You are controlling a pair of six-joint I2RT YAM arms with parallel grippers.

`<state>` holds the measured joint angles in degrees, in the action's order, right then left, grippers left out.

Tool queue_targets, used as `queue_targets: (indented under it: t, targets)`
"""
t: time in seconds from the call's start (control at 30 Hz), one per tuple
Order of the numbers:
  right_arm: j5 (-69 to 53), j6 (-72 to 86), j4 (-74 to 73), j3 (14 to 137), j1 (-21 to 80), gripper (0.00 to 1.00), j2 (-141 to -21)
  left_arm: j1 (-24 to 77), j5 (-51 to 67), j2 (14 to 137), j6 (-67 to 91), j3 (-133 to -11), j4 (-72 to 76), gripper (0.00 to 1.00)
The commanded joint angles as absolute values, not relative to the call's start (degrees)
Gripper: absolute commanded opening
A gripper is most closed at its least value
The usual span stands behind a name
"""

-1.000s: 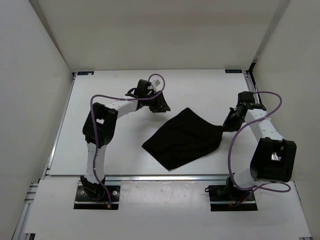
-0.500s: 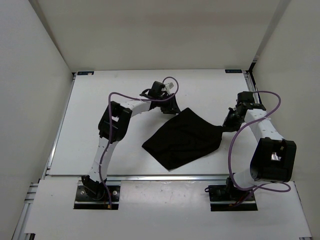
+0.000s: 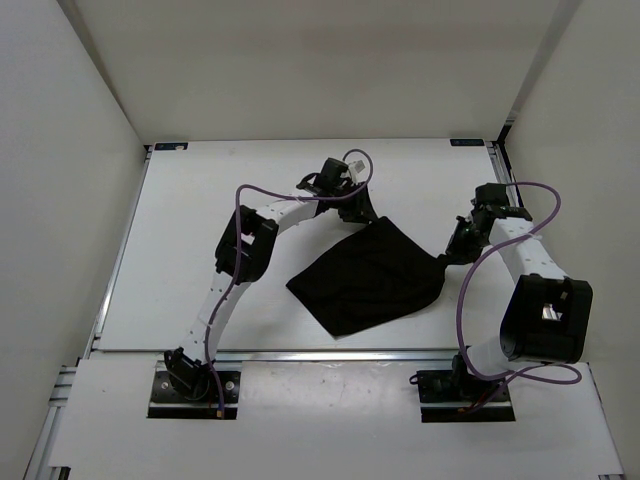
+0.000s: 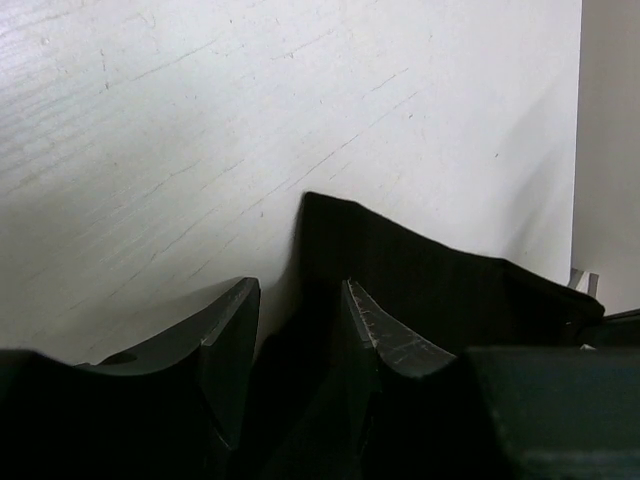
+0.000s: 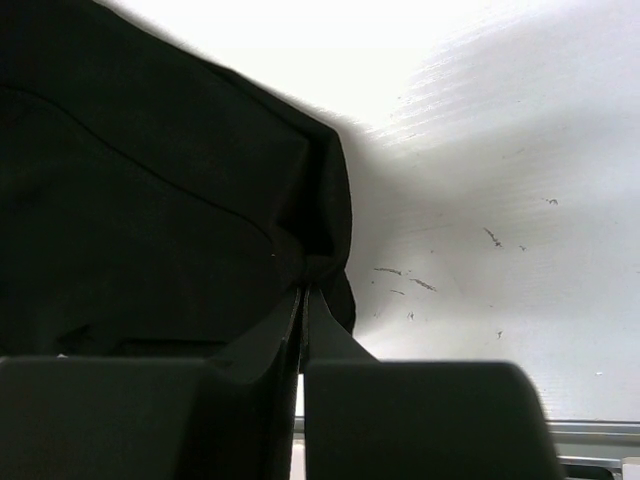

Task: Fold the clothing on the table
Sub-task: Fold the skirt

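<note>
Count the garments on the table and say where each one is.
1. The clothing lies centred on the table, its right corner pinched by the right gripper, its far corner at the open left gripper. Its folds could hide another piece.

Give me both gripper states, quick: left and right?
Left gripper: open, at the far corner of the clothing, not closed on it.
Right gripper: shut, pinching the clothing's right corner.

The left arm and right arm have white links, black joints, black fingers, and a looping purple cable each.
</note>
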<state>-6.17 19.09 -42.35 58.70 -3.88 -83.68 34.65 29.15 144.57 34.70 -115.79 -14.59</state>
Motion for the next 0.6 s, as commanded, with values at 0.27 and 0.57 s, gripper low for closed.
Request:
queue_targets:
  t: [0.27,0.57]
  targets:
    - [-6.68,16.96,-43.15,59.5,-5.36,0.0,-83.32,37.09,23.11,145.19,30.76,-122.87,-26.71,0.38]
    - [-5.63,16.26,-44.64,61.26,-6.15,0.0,-82.09,38.85,18.11,138.8,25.05,-120.78,-35.86,0.0]
